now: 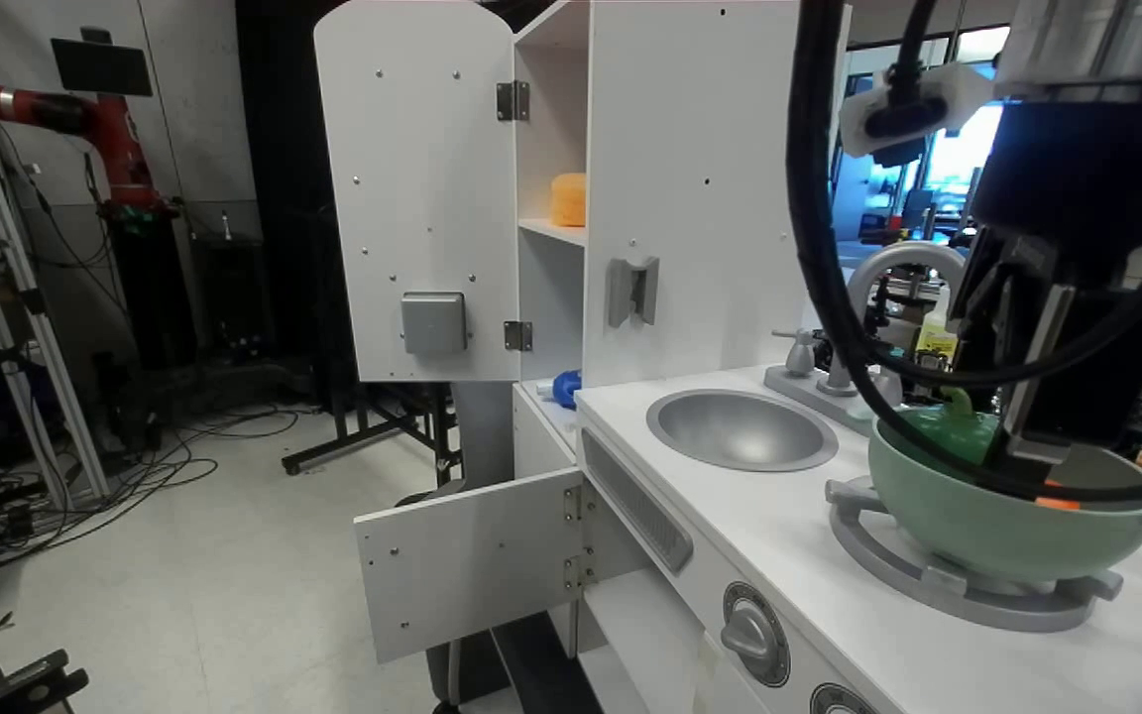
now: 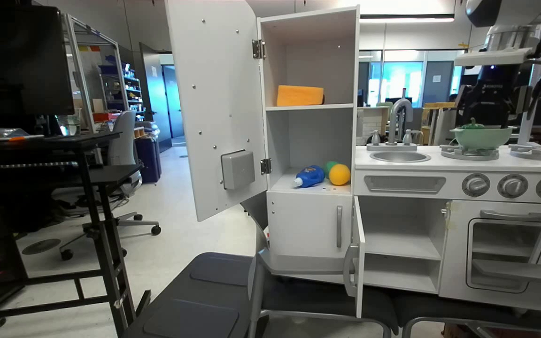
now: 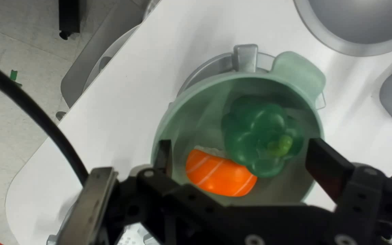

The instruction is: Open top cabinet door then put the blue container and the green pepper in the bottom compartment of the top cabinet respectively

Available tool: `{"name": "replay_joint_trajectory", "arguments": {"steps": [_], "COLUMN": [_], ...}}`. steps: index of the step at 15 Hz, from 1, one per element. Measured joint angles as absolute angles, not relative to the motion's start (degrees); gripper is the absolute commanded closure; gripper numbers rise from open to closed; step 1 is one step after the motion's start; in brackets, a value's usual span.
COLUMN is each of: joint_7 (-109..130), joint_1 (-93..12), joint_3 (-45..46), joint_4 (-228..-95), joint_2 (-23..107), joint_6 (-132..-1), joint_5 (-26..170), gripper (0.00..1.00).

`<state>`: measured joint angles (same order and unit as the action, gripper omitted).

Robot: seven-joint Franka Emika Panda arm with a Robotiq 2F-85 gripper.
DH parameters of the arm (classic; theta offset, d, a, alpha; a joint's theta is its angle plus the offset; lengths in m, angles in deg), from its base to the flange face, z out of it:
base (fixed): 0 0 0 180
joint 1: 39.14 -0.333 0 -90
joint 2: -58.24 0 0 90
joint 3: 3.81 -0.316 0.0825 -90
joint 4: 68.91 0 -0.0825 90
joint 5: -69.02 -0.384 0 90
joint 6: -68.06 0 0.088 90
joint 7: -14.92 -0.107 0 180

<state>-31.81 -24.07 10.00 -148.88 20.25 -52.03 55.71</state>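
The top cabinet door (image 2: 223, 117) stands wide open; it also shows in an exterior view (image 1: 422, 198). The blue container (image 2: 310, 176) lies on its side in the bottom compartment (image 2: 320, 136) of the top cabinet (image 2: 356, 94); an exterior view shows part of the container (image 1: 566, 388). The green pepper (image 3: 260, 136) sits in the pale green bowl (image 3: 182, 102); it shows in both exterior views (image 1: 948, 426) (image 2: 472, 124). My gripper (image 3: 240, 149) is open and empty at the bowl, fingers on either side of the pepper and an orange sushi toy (image 3: 219, 173). Fingertip depth is unclear.
An orange ball (image 2: 339, 174) and a partly hidden green rounded thing (image 2: 330, 166) lie beside the blue container. An orange block (image 2: 300, 96) is on the upper shelf. The tap (image 1: 903, 253) and sink (image 1: 742, 431) lie between bowl and cabinet. A lower door (image 1: 472, 565) stands open.
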Motion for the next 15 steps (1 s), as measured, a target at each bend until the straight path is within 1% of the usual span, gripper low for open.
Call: {"name": "replay_joint_trajectory", "arguments": {"steps": [11, 12, 13, 15], "joint_7": [-32.75, -32.81, -32.83, -32.85], "joint_1": [-25.72, -25.72, -25.70, -25.67], "joint_3": [9.96, 9.96, 9.98, 10.02], "joint_4": [-148.78, -148.78, -148.78, -148.76], "joint_2": [19.14, 19.15, 19.15, 19.17], "joint_6": [-52.04, -52.04, -52.04, -52.07], "joint_5": [55.98, 55.99, 55.99, 56.03], "gripper": [0.00, 0.25, 0.27, 0.42]}}
